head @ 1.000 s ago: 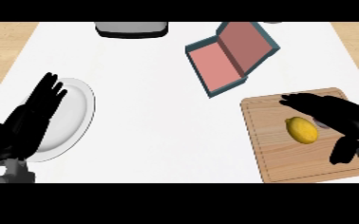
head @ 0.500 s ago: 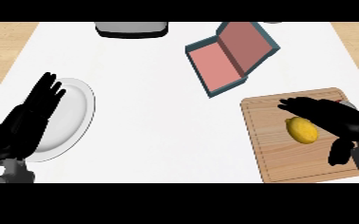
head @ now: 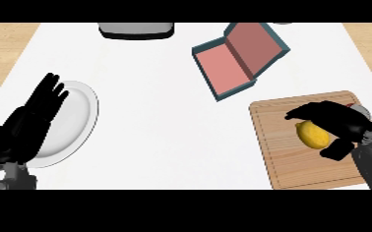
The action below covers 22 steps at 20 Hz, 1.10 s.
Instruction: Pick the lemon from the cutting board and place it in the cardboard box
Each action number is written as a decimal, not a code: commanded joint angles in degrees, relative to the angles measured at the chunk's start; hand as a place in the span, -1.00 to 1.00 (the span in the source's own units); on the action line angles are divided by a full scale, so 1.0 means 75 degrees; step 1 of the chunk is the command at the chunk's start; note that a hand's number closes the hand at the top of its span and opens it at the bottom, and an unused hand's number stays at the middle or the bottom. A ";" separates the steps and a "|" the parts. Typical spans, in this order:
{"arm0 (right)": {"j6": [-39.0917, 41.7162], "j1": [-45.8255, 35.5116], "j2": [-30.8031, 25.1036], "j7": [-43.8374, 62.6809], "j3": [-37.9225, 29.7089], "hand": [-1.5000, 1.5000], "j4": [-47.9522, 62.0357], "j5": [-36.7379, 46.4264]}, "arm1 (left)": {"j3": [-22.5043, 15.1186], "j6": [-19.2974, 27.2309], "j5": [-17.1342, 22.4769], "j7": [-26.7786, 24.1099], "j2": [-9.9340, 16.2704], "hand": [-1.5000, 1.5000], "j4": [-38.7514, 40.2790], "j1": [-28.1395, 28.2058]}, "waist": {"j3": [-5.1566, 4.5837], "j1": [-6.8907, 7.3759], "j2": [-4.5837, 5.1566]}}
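Note:
A yellow lemon (head: 313, 134) lies on the wooden cutting board (head: 294, 157) at the lower right. My right hand (head: 336, 120) is over it, fingers curling round its far side and the thumb at its near side, partly hiding it. The open box (head: 236, 59), teal outside and reddish inside, lies at the upper middle-right, apart from the board. My left hand (head: 33, 120) rests open at the left edge, fingers up, over a white plate (head: 73, 123).
A dark grey appliance with a light top (head: 137, 30) stands at the counter's far edge. A small red and grey object (head: 357, 108) shows just behind my right hand at the board's far right corner.
My right hand has come lower over the lemon and its fingers have curled further round it. The lemon, the box and my left hand have stayed where they were.

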 commanded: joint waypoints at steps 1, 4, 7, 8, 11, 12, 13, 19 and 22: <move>-0.0533 0.0157 0.0079 -0.0549 -0.0068 1.00 0.0197 0.0085 | 0.0110 -0.0157 0.0040 -0.0108 -0.0007 0.00 0.0143 -0.0036 | 0.0002 -0.0008 0.0001; -0.0494 0.0516 0.0248 -0.0435 -0.0022 1.00 -0.0559 0.0082 | 0.0300 -0.0277 0.0116 -0.0240 0.0050 0.00 0.0433 -0.0017 | 0.0000 -0.0036 -0.0005; -0.0462 -0.0473 0.0135 -0.0894 -0.0345 1.00 0.0546 0.0074 | -0.0083 -0.0011 -0.0161 0.0152 -0.0240 0.00 -0.0356 0.0265 | 0.0002 0.0018 0.0001; -0.0506 -0.0120 0.0308 -0.0754 -0.0185 1.00 0.0199 0.0157 | -0.0343 0.0298 -0.0556 -0.0036 -0.0515 0.00 -0.0180 0.0158 | 0.0001 -0.0006 -0.0001; 0.0136 -0.0998 0.1451 0.1069 -0.0054 1.00 0.0182 0.0341 | -0.0027 0.0006 -0.0218 -0.0144 -0.0270 0.00 0.0064 0.0087 | -0.0005 0.0102 0.0008; 0.0045 -0.0806 0.2344 0.2206 0.0095 1.00 -0.0005 0.0550 | -0.0033 -0.0154 -0.0229 -0.0326 -0.0173 0.00 0.0134 0.0053 | -0.0017 0.0127 0.0002; 0.0127 -0.1176 0.2839 0.2969 -0.0103 1.00 0.0211 0.0573 | -0.0015 -0.0268 0.0071 0.0066 -0.0090 0.00 -0.0001 -0.0194 | -0.0021 0.0293 0.0014; -0.0381 -0.2316 0.4070 0.6095 -0.0574 1.00 0.0682 0.0459 | -0.0265 -0.0312 -0.0105 -0.0069 -0.0191 0.00 0.0133 -0.0298 | -0.0020 0.0827 0.0143; -0.0763 -0.3172 0.4095 0.7621 -0.0309 1.00 0.0993 0.0424 | -0.0429 -0.0261 -0.0227 -0.0009 -0.0226 0.00 0.0222 -0.0674 | -0.0010 0.0928 0.0180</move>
